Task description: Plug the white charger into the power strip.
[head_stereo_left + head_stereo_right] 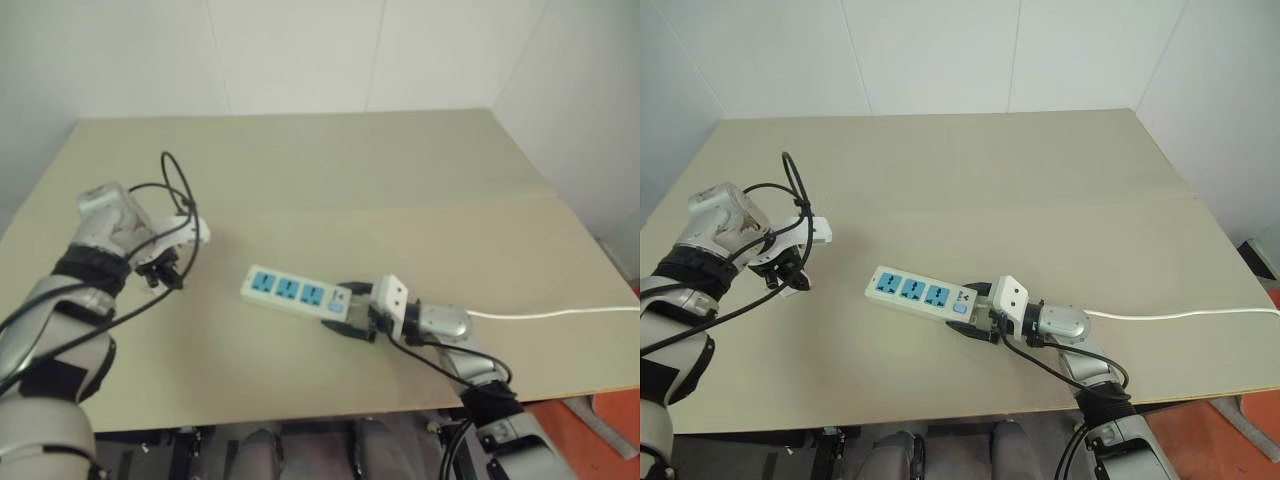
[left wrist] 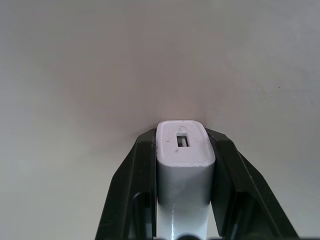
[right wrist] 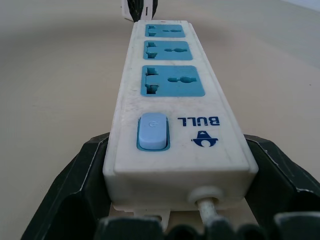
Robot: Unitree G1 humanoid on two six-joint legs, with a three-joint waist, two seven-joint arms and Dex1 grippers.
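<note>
Beige table (image 1: 420, 200), white walls behind. Charger (image 2: 184, 155) sits at the table's left, well apart from the strip (image 1: 295, 293); looks light, rigid, smooth-sided, so a firm pinch on its flat sides suits. Left gripper (image 2: 184, 167) is clenched on the charger, a finger on each side. Right gripper (image 3: 180, 200), near centre, grasps the strip's switch end, cable (image 1: 560, 314) trailing right.

The power strip (image 3: 172, 105) carried the one readable marking: the brand word "BULL" in blue capitals, printed beside its pale blue switch (image 3: 152, 131), at the end where the cable leaves. It read upside down in the right wrist view. A small blue emblem sat next to the word.
</note>
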